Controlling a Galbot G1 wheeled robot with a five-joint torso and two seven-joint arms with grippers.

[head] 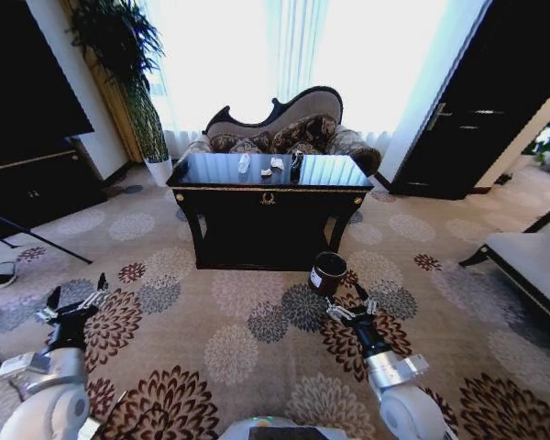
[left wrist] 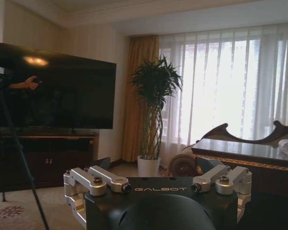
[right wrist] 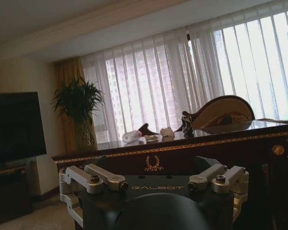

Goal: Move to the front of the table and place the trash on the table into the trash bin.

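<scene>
black table point(head: 269, 196) with bottle point(head: 244, 163), paper bits point(head: 276, 164)

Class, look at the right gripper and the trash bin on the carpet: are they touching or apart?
Cannot tell. In the head view the right gripper sits just below the trash bin, its fingertips reaching right up to the bin's base, with no plain gap or contact.

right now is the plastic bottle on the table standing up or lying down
Lying down. In the right wrist view the clear bottle rests on its side on the black table, its long axis along the tabletop.
</scene>
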